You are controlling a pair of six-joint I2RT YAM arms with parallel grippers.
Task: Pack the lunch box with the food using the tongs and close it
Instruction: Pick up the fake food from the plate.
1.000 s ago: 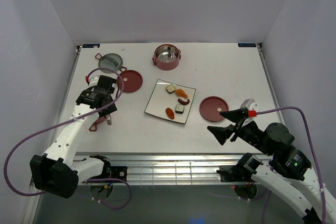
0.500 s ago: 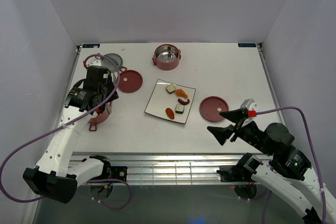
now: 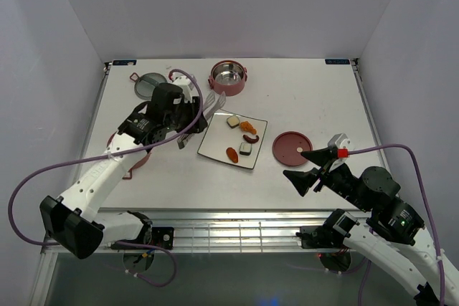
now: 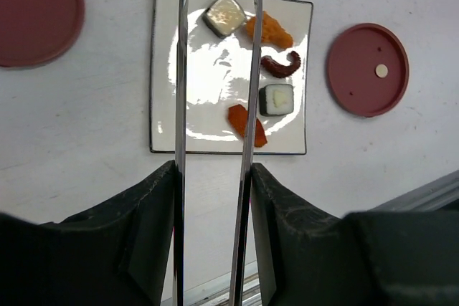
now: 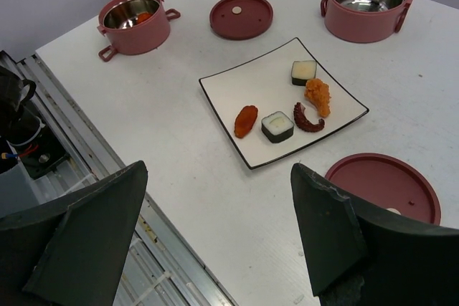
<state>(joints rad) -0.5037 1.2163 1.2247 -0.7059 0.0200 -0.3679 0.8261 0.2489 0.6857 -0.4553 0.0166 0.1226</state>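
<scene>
Thin springy tongs (image 4: 181, 69) are pinched in the left claw (image 4: 213, 177), the right claw (image 5: 219, 170) is spread empty; the light, likely slick food (image 4: 277, 99) is judged best nipped across its middle.

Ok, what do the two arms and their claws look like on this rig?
The left arm and right arm have white links and black joints, each trailing a purple cable. The left claw and right claw have black wedge-shaped fingers; a small red cap sits by each one.

White arms (image 3: 100, 177), black joints (image 3: 376, 188), looping purple cables (image 3: 391, 147), two red plugs (image 3: 345, 153)
</scene>
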